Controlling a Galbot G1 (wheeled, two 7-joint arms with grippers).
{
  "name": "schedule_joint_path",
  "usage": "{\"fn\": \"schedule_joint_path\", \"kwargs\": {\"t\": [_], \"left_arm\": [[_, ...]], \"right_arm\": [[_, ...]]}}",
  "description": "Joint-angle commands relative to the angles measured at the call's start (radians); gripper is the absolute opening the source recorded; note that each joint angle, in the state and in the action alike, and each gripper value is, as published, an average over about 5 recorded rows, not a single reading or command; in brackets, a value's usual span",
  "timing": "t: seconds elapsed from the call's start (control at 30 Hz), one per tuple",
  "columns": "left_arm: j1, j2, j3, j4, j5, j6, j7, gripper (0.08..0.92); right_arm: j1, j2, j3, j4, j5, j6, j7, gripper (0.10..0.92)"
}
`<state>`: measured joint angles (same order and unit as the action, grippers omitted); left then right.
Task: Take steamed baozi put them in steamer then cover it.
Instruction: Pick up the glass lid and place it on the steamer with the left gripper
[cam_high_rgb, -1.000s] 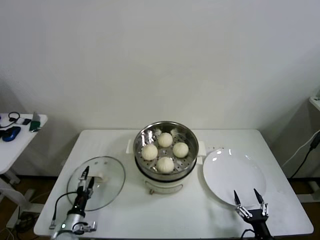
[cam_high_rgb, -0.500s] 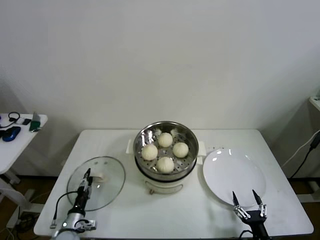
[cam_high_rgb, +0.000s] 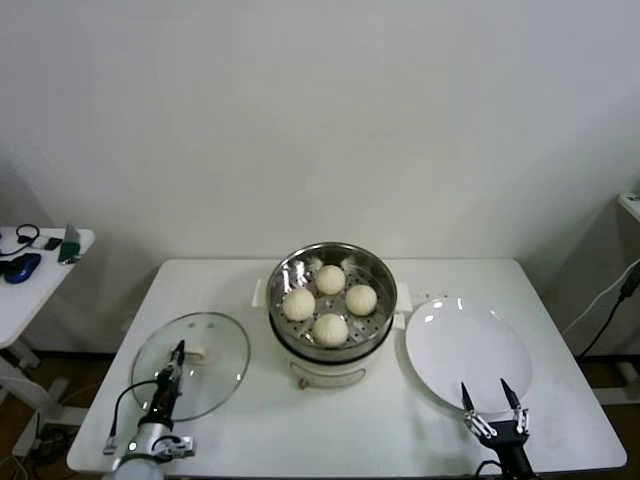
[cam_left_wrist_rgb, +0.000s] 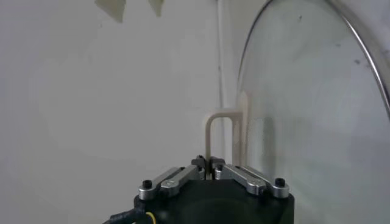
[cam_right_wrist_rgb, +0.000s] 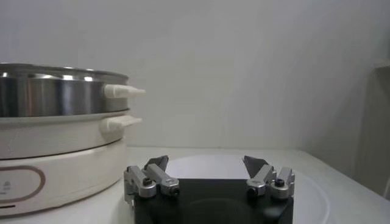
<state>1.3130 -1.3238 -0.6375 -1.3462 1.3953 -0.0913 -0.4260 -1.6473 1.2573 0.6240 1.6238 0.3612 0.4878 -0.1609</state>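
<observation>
Four buns (cam_high_rgb: 331, 300) sit in the steamer (cam_high_rgb: 332, 312) at frame centre, on its perforated tray, uncovered. Glass lid (cam_high_rgb: 191, 365) lies on the table (cam_high_rgb: 270, 430) at lower left, apart from the steamer. Left gripper (cam_high_rgb: 176, 356) is at lower left over the lid, fingers pinched shut on the lid's cream handle (cam_left_wrist_rgb: 220, 137); in the left wrist view the handle sits right at the closed fingertips, with the lid's glass and metal rim beside it. Right gripper (cam_high_rgb: 491, 400) is at lower right, jaws spread wide and holding nothing, just over the near rim of the white plate (cam_high_rgb: 468, 352). Right wrist view shows the steamer side (cam_right_wrist_rgb: 61, 134) off to the frame's left.
</observation>
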Motion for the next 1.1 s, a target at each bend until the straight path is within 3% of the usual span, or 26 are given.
{"fn": "schedule_joint_path", "kwargs": {"t": [0.03, 0.23, 0.4, 0.63, 0.8, 1.1], "left_arm": [[0.048, 0.022, 0.007, -0.132, -0.065, 0.028, 0.049, 0.136], [0.139, 0.115, 0.019, -0.433, -0.207, 0.166, 0.217, 0.136], [0.191, 0.215, 0.013, -0.653, -0.284, 0.364, 0.377, 0.136], [0.163, 0.319, 0.135, -0.859, -0.272, 0.65, 0.48, 0.136], [0.031, 0.31, 0.333, -0.863, -0.189, 0.748, 0.51, 0.136], [-0.232, 0.157, 0.671, -0.755, -0.038, 0.873, 0.636, 0.136]], "right_arm": [[0.001, -0.002, 0.001, 0.01, -0.002, -0.001, 0.0, 0.823], [0.004, -0.003, 0.014, 0.026, -0.064, -0.05, 0.047, 0.823], [0.008, -0.005, 0.027, 0.032, -0.124, -0.09, 0.096, 0.823], [0.011, -0.008, 0.027, 0.031, -0.13, -0.106, 0.121, 0.823], [0.015, -0.006, 0.02, 0.026, -0.129, -0.1, 0.121, 0.823], [0.034, -0.012, 0.007, -0.012, -0.122, -0.066, 0.114, 0.823]]}}
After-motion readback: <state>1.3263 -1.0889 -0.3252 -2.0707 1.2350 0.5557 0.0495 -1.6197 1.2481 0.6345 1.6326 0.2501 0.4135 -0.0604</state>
